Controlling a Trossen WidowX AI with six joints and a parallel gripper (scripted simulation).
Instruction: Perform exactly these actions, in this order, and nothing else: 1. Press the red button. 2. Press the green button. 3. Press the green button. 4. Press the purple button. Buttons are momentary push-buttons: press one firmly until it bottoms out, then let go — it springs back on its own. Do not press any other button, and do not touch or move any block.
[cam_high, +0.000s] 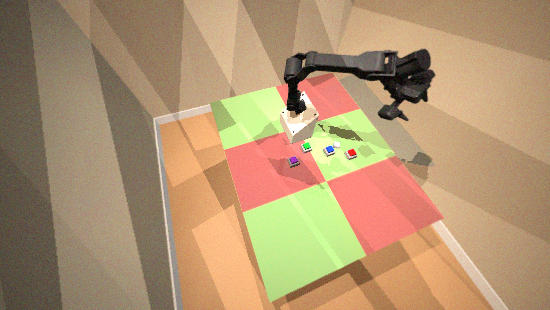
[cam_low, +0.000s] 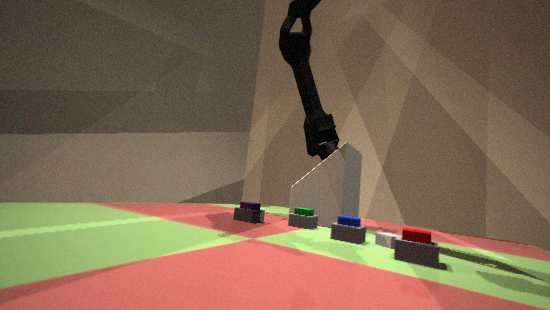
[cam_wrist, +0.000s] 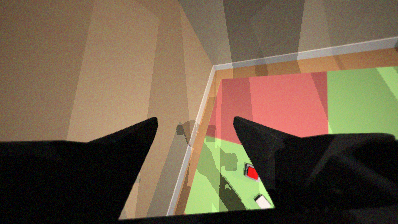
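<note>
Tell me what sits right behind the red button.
In the exterior view a small white block lies just behind the red button, toward the blue button. The red button's grey housing covers the block's near end, so whether they touch cannot be told.

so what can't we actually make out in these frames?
- Gripper: cut off by the exterior view's top edge, which shows only the lower arm.
- Purple button, green button, blue button: outside the wrist view.
- Red button: partly hidden in the wrist view by a dark finger.
- White block: too small in the top view to read its shape; partly behind the red button's base in the exterior view.
</note>
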